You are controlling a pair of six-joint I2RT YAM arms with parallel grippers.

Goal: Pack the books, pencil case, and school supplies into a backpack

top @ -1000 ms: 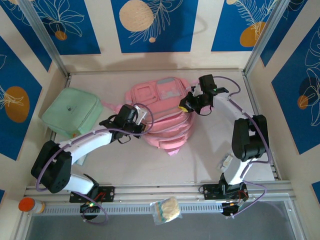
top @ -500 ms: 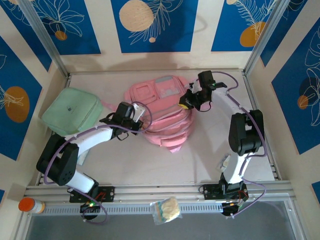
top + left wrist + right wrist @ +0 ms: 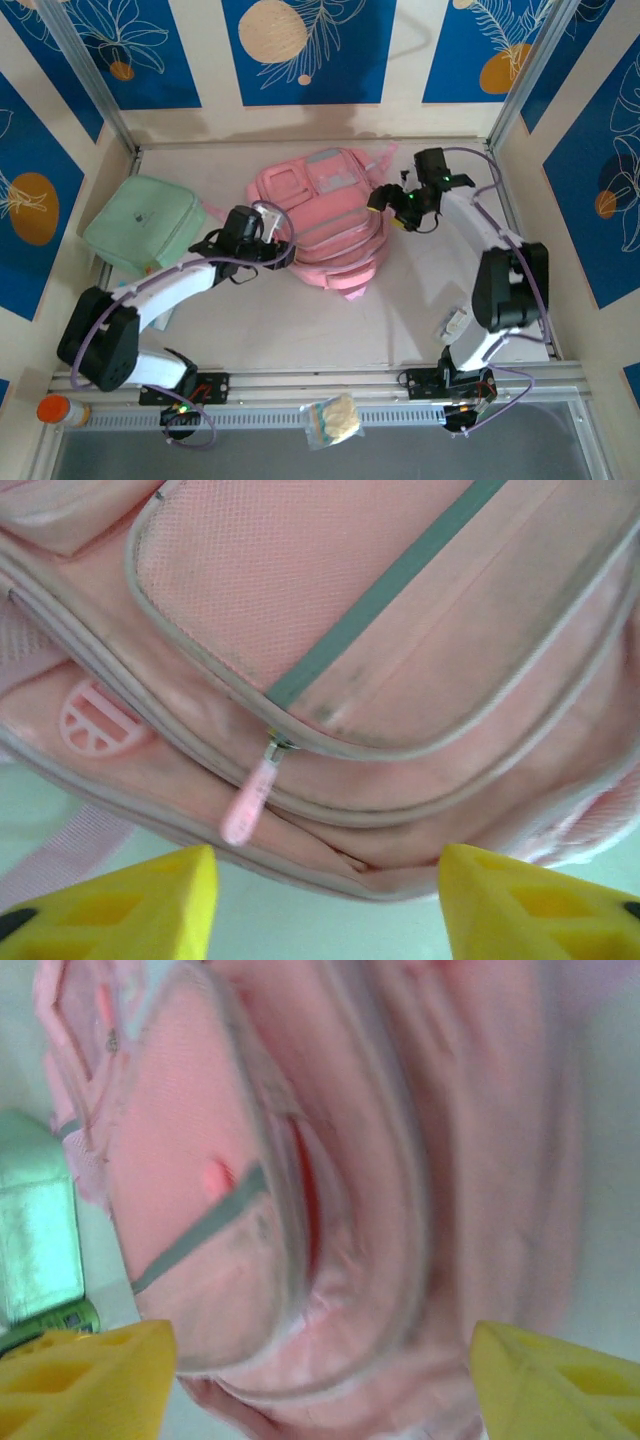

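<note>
**Entry: both jaws free, pack on the bench, contents unverified**

1. Left jaws: standing wide, holding nothing. My two yellow fingertips sit apart at the bottom of the left wrist view with bare bench between them, just short of the pack's lower edge.
2. Right jaws: wide as well, and empty. Their yellow fingertips frame the pack's side from close by without touching it.
3. Small pink zip pull: hangs loose from a curved front-pocket zip, directly ahead of the left jaws. That zip line looks closed.
4. Large pink fabric backpack with grey-blue trim: lies flat, front pockets up, at the middle of the pale bench, between my two arms. In the right wrist view a dark reddish slit runs along one seam; the picture is too blurred to tell whether it is an open zip.
5. Mint-green square fabric pouch: rests on the bench to the left of the pack, apart from it.

Status, as a judgement: I cannot tell whether the books, the pencil case and the supplies are inside. Even with both jaws let go and the pack looking full, packing does not seem near its end; loose items still lie on the bench outside the pack.
</note>
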